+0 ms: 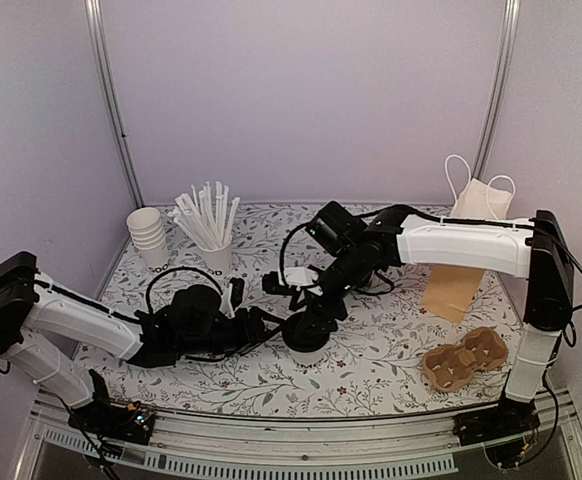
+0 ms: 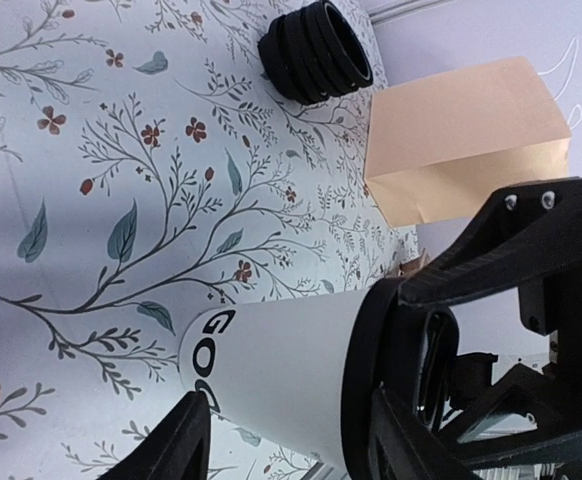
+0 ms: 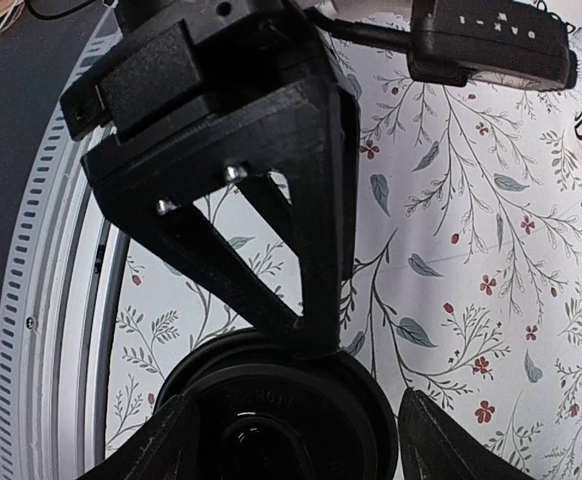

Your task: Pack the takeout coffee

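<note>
Our left gripper (image 1: 271,326) reaches in from the side to the white wall of the takeout coffee (image 2: 271,365), jaws part open, one finger (image 2: 174,448) at the black lid's rim. Our right gripper (image 3: 289,445) hangs directly above, jaws spread to either side of the black lid (image 3: 271,400); we cannot tell whether they pinch it. The cup stands upright on the table (image 1: 371,375), with the paper bag (image 1: 451,288) and cardboard carrier (image 1: 463,362) well apart on the right.

The floral table (image 1: 391,350) carries stacked cups (image 1: 149,238), straw cup (image 1: 214,256), black lids (image 2: 316,52), paper bag (image 1: 451,290), cardboard carrier (image 1: 463,362), takeout coffee (image 1: 306,338).
</note>
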